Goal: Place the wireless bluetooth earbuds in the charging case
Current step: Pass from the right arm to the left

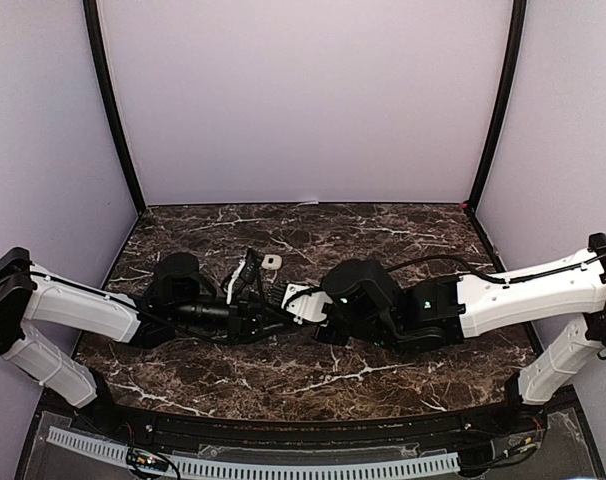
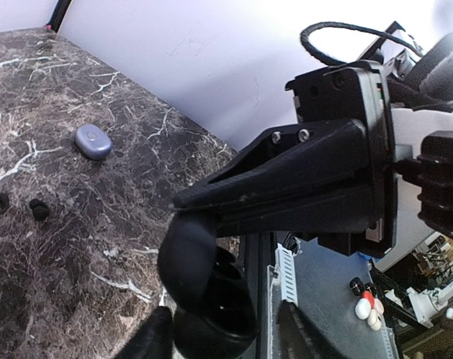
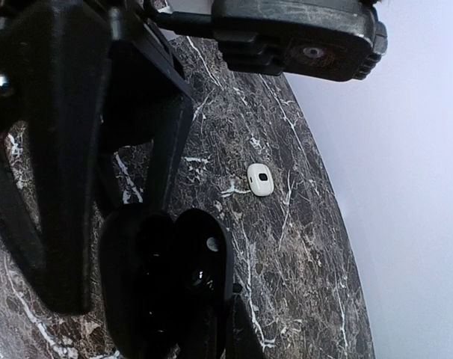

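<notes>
My left gripper point(image 2: 225, 338) shows only as two finger stubs, cut off by the bottom edge of its wrist view, so I cannot tell whether they press the open black charging case point(image 2: 205, 295) between them. The case's pockets are too dark to show any bud inside. In my right wrist view its lower end runs off the frame. From above I cannot pick it out, black against black. The dark earbuds point(image 2: 38, 209) are too small for detail.

A dark marble table point(image 1: 383, 225) carries a grey-blue oval case point(image 2: 93, 141). Dark earbuds point(image 2: 38, 209) lie near that case, not touching it.
</notes>
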